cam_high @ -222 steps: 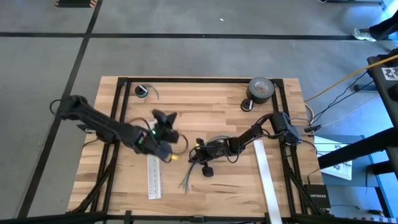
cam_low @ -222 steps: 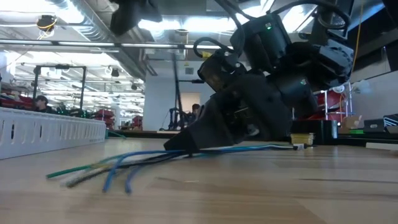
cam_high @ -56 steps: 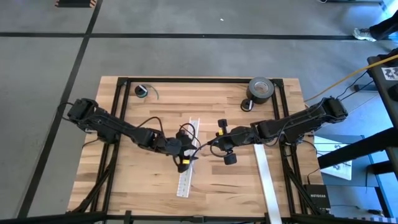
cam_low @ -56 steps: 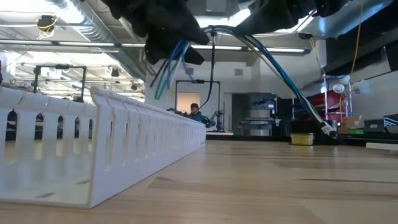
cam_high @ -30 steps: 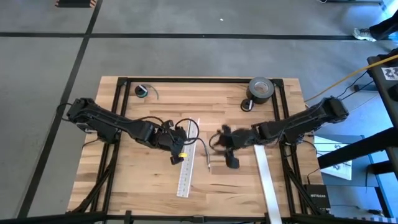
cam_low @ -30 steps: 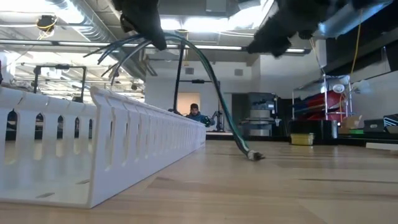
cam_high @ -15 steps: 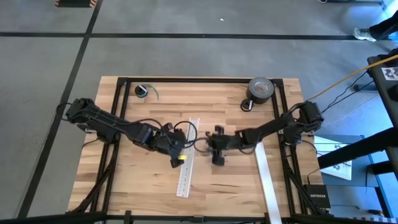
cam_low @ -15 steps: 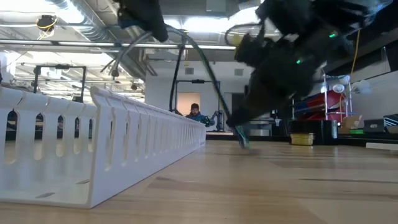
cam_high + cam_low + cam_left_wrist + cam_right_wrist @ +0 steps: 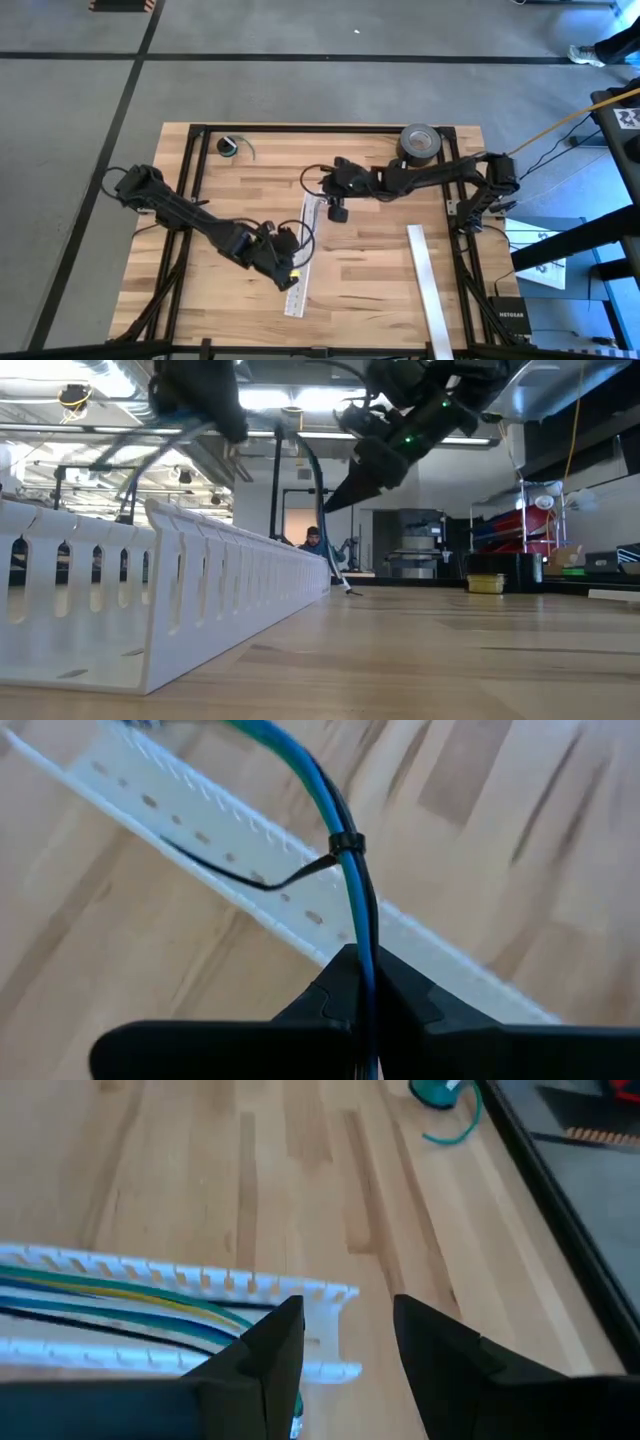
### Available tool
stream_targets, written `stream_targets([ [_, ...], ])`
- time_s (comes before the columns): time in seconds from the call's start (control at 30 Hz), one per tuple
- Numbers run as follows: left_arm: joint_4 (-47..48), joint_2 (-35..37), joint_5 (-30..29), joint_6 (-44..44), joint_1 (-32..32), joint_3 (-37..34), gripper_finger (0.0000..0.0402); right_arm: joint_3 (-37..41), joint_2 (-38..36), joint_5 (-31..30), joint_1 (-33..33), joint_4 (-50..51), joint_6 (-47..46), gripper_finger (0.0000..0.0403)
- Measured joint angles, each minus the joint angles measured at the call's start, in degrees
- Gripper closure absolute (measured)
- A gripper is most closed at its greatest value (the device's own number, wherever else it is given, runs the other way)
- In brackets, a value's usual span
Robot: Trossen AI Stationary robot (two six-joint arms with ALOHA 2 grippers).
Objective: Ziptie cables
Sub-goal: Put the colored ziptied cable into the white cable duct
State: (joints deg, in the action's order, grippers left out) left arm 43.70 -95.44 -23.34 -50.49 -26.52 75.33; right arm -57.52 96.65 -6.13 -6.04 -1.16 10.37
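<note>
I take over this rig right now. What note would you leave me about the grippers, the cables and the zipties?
Left gripper: shut on the bundle of thin blue, green and yellow cables, above one end of the long white slotted channel.
Right gripper: open, empty, over the channel's other end.
Done: one thin black plastic ziptie is cinched round the bundle; part of the cables hangs in the air above the channel.
Left: the ziptie's tail sticks out uncut; the bundle probably needs more ties.
</note>
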Motion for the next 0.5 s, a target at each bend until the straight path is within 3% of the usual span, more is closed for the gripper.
stream_targets([
  [0.17,1.0,-2.4,-1.2,-0.1,-0.1,-0.1,0.0399,-1.6,-2.1,-0.2,0.1,11.1,-0.5,0.0261],
  [0.3,1.2,-1.6,-1.4,0.9,0.4,-0.1,0.0398,-2.6,-5.6,9.1,2.3,21.3,-6.9,0.0261],
  [0.4,1.1,-0.8,-1.5,1.2,0.7,-0.1,0.0398,0.4,-5.0,15.5,4.9,18.2,-11.9,0.0261],
  [0.5,0.4,-0.5,-2.4,1.4,0.7,0.0,0.0398,4.0,-2.0,14.8,7.5,5.0,-13.7,0.0261],
])
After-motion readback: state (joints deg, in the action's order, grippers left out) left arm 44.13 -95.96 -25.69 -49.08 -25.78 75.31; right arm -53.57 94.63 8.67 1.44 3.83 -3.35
